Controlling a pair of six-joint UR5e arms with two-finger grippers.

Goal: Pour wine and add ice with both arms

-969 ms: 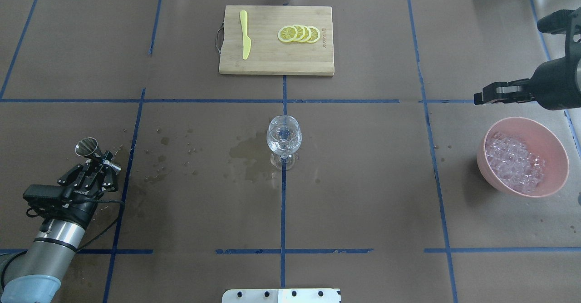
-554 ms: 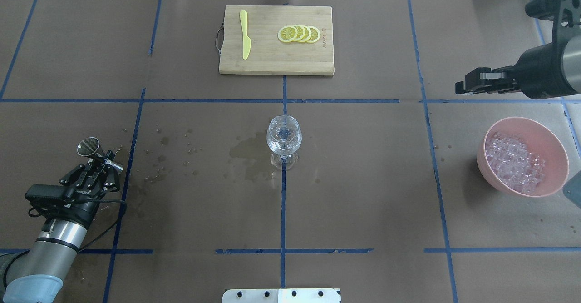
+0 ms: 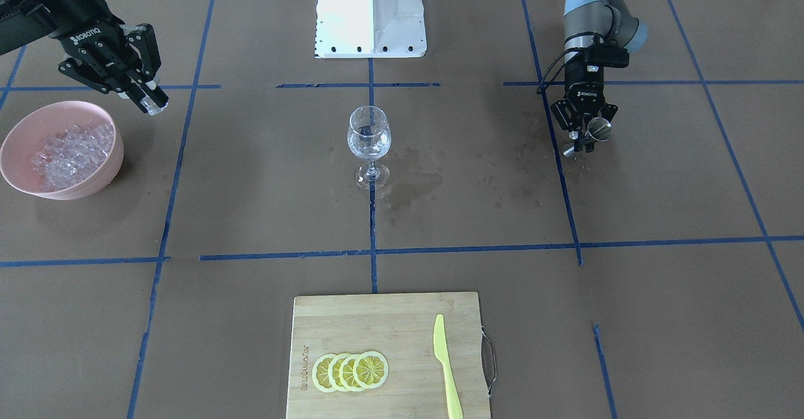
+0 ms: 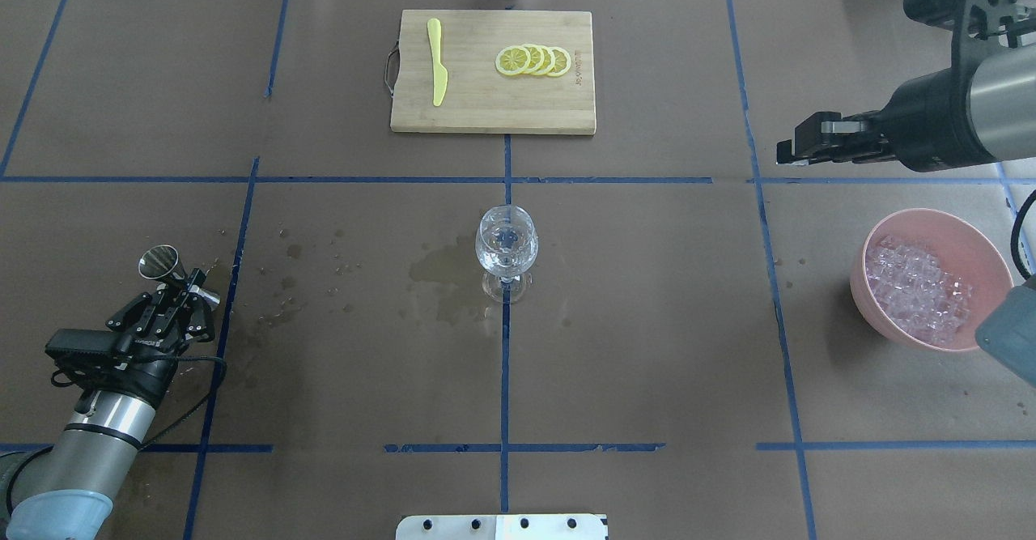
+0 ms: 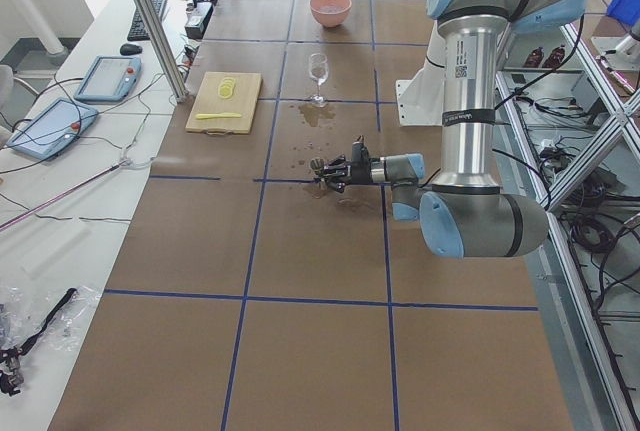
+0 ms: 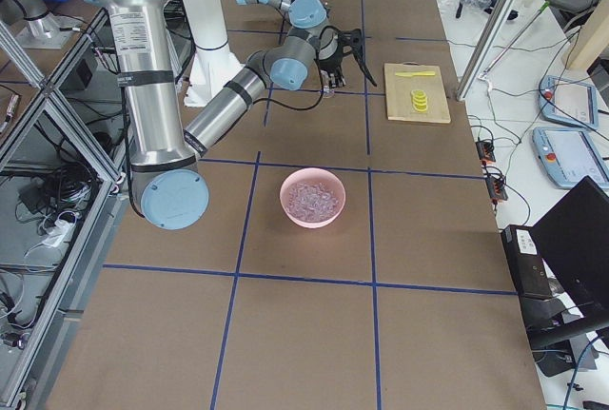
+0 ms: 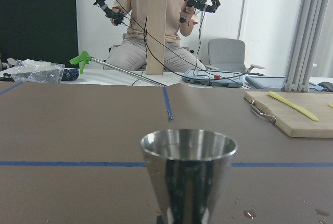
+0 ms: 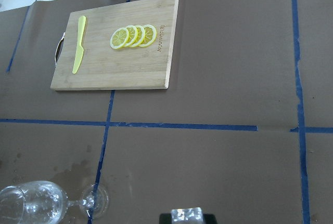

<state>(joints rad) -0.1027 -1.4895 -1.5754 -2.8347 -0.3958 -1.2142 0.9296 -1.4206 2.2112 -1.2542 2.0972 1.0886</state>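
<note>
My right gripper (image 4: 789,151) hangs above the table beyond the pink bowl (image 4: 859,285). It is shut on one clear ice cube (image 3: 152,105), which also shows at the bottom of the right wrist view (image 8: 187,214). The bowl holds a heap of ice (image 4: 919,291). A clear stemmed wine glass (image 4: 506,248) stands upright at the table's centre, well to the left of that gripper. My left gripper (image 4: 188,291) is low at the left, shut on a steel jigger (image 4: 159,261). The jigger shows at the lower middle of the left wrist view (image 7: 188,174).
A bamboo cutting board (image 4: 558,115) at the far centre carries a yellow knife (image 4: 437,62) and several lemon slices (image 4: 534,61). Wet stains (image 4: 441,277) darken the paper between the glass and the left gripper. The white pedestal base (image 3: 370,10) is at the near edge.
My right gripper has moved left and away from the bowl, toward the table's centre line. The left arm with the jigger has hardly moved.
</note>
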